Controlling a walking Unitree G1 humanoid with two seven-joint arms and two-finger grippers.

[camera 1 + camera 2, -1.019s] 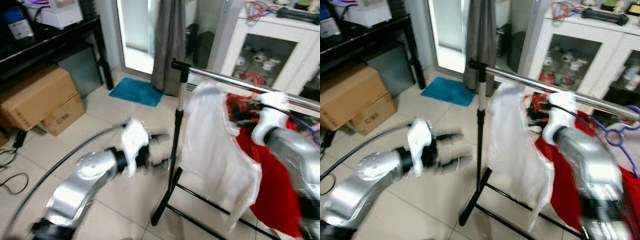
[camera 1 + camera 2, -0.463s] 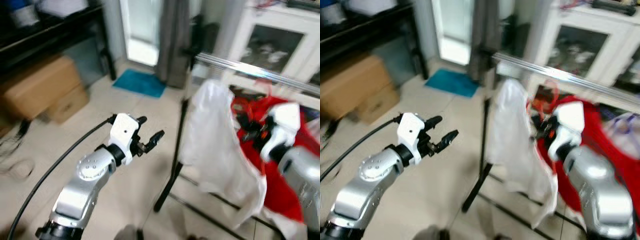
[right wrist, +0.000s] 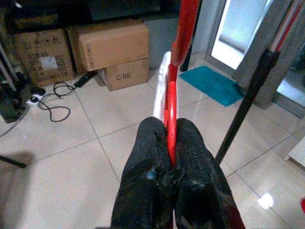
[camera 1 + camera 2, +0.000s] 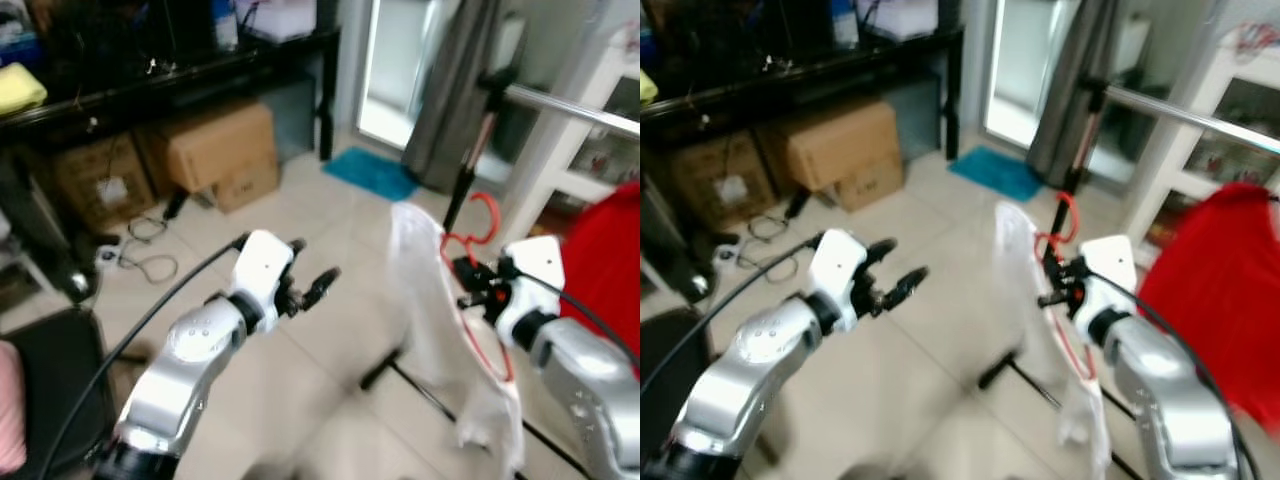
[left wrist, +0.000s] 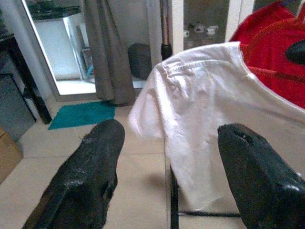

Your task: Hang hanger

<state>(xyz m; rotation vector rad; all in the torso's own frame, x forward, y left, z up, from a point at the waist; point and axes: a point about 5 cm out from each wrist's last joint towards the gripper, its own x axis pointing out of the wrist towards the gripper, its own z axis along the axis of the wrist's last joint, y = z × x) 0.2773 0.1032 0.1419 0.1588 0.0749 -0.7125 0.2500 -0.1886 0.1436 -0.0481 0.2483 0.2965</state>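
The right claw (image 3: 169, 157) is clenched on the red hanger (image 4: 1060, 290), both black fingers (image 3: 147, 143) pressed against the red wire with no gap between them. A white shirt (image 4: 435, 310) hangs from the hanger, draping down below the claw toward the tiled floor (image 4: 330, 360).

Taking the rack (image 4: 1160, 108) as landmark: its silver rail runs across the upper right of the head views, carried on a dark upright post. The hanger's hook (image 4: 480, 215) is below the rail and just in front of the post, apart from the rail, so the hanger is not on it. A red garment (image 4: 1215, 290) hangs further along the rack, on the far side of the hanger from the post.

The left claw (image 4: 310, 285) is released, its fingers (image 5: 93, 176) spread wide with nothing between them. It is held out above the floor, well to the left of the post, pointing toward the shirt.

Beyond the post are a grey curtain (image 4: 455, 90) and a teal mat (image 4: 372, 172) on the floor. Far left of the rack, cardboard boxes (image 4: 215, 150) sit under a black shelf (image 4: 200, 75), with cables (image 4: 140, 255) on the tiles before them.
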